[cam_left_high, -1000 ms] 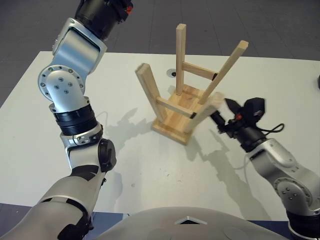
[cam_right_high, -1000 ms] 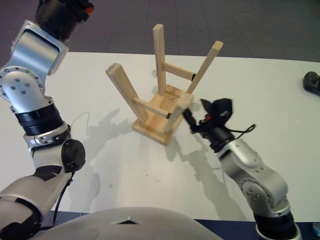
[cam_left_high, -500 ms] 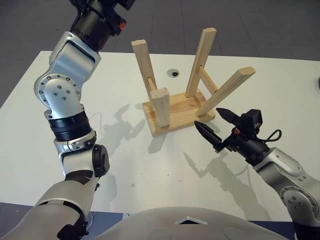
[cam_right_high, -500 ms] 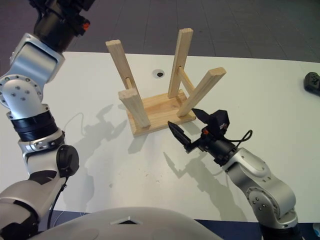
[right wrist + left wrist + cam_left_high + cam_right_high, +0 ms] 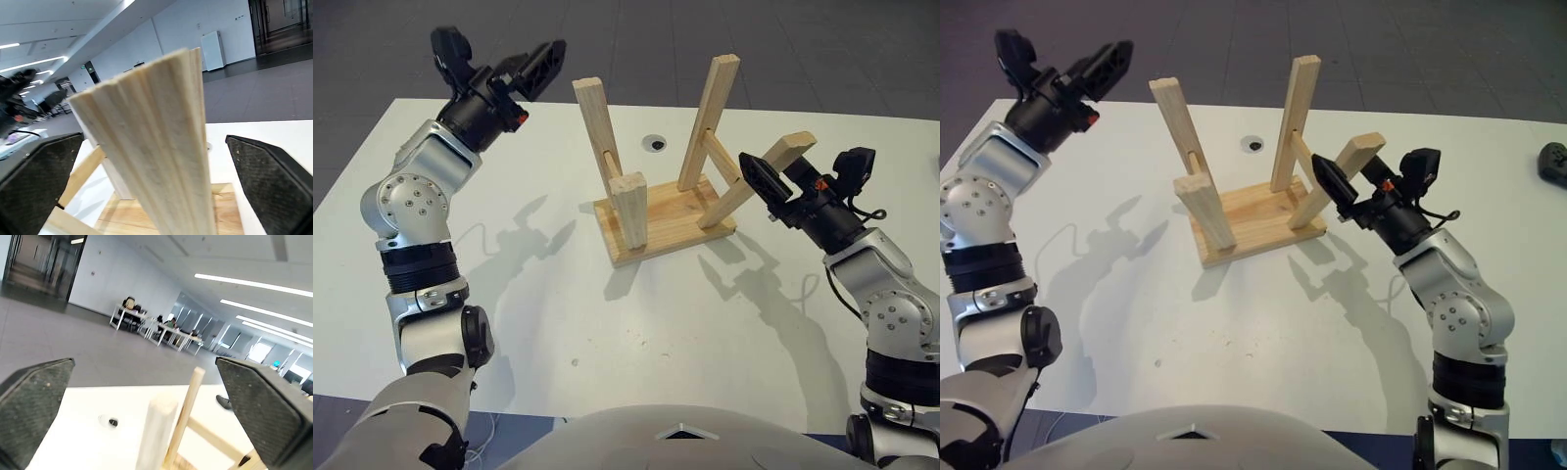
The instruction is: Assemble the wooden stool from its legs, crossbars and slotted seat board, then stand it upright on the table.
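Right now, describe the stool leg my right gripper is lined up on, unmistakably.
The stool sits upside down on the white table. Its leg nearest the right gripper slants outward between the open fingers; the other three stand steeper.

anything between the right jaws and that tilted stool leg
Nothing visible does. The right gripper has its open jaws on either side of the tilted leg near its tip, with clear gaps on both sides.

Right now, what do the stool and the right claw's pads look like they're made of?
Stool: pale, unfinished-looking wood, probably pine; straight grain lines show on the leg, with no gloss or paint. Pads on the right claw: dark, matte, likely rubber, with a fine dimpled texture.
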### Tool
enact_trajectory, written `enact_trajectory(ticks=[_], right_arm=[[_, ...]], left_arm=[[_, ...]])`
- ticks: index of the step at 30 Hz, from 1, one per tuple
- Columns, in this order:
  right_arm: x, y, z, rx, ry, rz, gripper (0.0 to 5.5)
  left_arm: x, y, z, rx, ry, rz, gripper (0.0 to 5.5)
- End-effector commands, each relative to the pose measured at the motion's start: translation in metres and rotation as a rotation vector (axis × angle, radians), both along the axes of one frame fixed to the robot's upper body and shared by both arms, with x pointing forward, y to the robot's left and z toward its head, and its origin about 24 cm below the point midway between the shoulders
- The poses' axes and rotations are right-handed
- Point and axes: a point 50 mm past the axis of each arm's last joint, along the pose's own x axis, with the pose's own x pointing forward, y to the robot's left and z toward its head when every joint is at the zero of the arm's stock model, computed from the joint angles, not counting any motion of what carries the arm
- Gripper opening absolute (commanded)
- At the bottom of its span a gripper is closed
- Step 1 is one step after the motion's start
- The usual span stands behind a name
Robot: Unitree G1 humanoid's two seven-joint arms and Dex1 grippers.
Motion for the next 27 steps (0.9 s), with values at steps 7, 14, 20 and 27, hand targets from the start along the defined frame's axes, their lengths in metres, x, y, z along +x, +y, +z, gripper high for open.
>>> enact_trajectory(ticks=[7, 14, 20, 27], right_arm=[[-0.033, 0.008, 0.001, -0.032, 0.036, 0.039, 5.40], [-0.040, 0.008, 0.007, 0.025, 0.039, 0.055, 5.40], [-0.045, 0.015, 0.008, 0.032, 0.055, 0.089, 5.40], [-0.042, -0.013, 0.007, 0.008, 0.056, -0.015, 5.40]], left_arm=[[-0.010, 0.005, -0.026, 0.146, 0.056, -0.056, 5.37], [-0.014, 0.007, -0.038, 0.172, 0.096, -0.141, 5.37], [-0.010, 0.001, -0.037, 0.189, 0.075, -0.164, 5.37], [-0.025, 0.004, -0.050, 0.275, 0.109, -0.323, 5.37]])
